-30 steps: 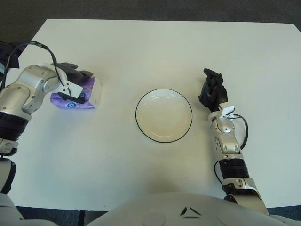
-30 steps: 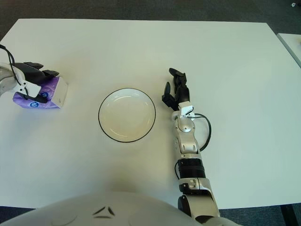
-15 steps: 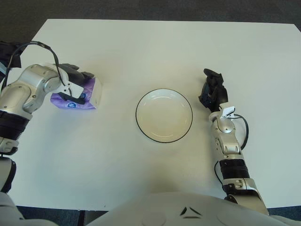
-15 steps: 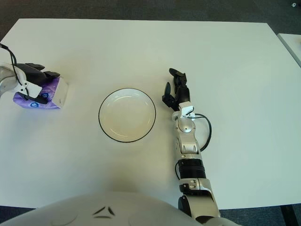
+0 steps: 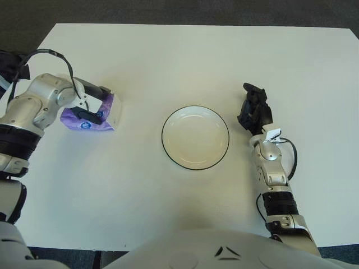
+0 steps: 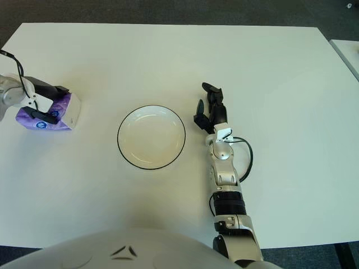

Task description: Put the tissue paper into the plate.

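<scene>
Silver-grey jointed arms with black ribbed wrist collars, black three-finger left hand (image 5: 90, 103) and right hand (image 5: 255, 106), thin black looping cables, small white tags, pale rounded torso bearing dark triangular marks

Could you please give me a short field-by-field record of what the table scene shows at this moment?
tissue pack: purple and white, lying on the table's left part, outside the plate
plate: white with a dark rim, mid-table, nothing in it
left hand: fingers closing around the tissue pack, pack not lifted as far as can be seen
right hand: idle, right of the plate, fingers relaxed, holding nothing
table: white top
task status: pack not yet in the plate
</scene>
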{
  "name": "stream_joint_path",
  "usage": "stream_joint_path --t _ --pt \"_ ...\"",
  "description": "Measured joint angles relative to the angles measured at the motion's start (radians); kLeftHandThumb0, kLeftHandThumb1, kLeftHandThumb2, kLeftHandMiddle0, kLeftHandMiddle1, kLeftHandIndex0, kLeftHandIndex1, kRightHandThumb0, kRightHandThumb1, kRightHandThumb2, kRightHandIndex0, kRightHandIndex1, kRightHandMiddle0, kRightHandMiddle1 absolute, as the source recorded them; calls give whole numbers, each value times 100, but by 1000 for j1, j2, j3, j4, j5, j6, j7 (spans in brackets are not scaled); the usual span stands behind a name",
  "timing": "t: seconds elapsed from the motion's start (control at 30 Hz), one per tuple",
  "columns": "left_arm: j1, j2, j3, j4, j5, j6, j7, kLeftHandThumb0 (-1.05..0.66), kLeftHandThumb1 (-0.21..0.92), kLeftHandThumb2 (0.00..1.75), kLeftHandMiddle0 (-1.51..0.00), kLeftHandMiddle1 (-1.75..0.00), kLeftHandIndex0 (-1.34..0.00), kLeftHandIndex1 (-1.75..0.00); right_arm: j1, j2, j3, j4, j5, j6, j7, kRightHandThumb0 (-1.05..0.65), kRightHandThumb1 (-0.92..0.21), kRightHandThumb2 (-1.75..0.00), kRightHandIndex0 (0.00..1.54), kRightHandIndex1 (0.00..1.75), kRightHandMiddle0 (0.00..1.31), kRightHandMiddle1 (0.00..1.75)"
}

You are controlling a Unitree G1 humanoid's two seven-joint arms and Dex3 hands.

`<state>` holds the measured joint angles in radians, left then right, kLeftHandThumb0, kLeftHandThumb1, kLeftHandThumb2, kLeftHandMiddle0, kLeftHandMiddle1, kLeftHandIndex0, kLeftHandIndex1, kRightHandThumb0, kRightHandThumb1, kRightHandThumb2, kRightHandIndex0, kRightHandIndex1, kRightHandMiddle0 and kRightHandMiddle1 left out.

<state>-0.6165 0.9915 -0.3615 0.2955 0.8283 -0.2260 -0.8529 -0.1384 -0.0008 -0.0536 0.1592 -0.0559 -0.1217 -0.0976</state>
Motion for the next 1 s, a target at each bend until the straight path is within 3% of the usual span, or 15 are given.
stream_joint_path --t 0.07,0.1,0.17,0.27,0.47,0.7,0.83,0.93,1.0 --pt "2 -5 0 12 -2 2 21 -70 53 68 -48 -88 -30 -160 2 0 0 0 0 0 1 -67 -92 -92 28 28 0 82" --pt "4 -8 0 19 -3 2 33 -62 49 80 -51 -92 -44 -156 2 0 0 0 0 0 1 -67 -92 -92 28 28 0 82" --pt "7 -13 0 29 -4 2 59 -54 44 92 -55 -98 -57 -153 3 0 0 0 0 0 2 -67 -92 -92 28 28 0 82" --pt "16 -18 0 45 -5 -4 105 -49 40 101 -59 -103 -66 -152 4 0 0 -1 0 0 1 -67 -92 -92 28 28 0 82" --pt "31 -47 -5 98 5 -26 256 -46 39 110 -70 -114 -65 -158 10 0 -1 -2 0 0 1 -67 -92 -92 28 28 0 82" --pt "74 -48 -4 143 6 -85 482 -44 43 108 -74 -128 -60 -161 16 -1 -2 -2 0 0 1 -67 -92 -92 28 28 0 83" --pt "83 -49 -5 159 8 -97 547 -44 44 106 -75 -132 -59 -162 18 -2 -3 -2 0 0 1 -66 -92 -92 28 28 0 82" --pt "83 -50 -6 177 9 -103 586 -15 34 116 -74 -135 -56 -166 19 -2 -3 -2 0 0 1 -66 -92 -92 28 28 0 81" --pt "80 -53 -8 194 10 -108 612 -8 29 123 -75 -143 -55 -165 19 -2 -3 -3 0 0 2 -66 -92 -92 28 28 0 81"
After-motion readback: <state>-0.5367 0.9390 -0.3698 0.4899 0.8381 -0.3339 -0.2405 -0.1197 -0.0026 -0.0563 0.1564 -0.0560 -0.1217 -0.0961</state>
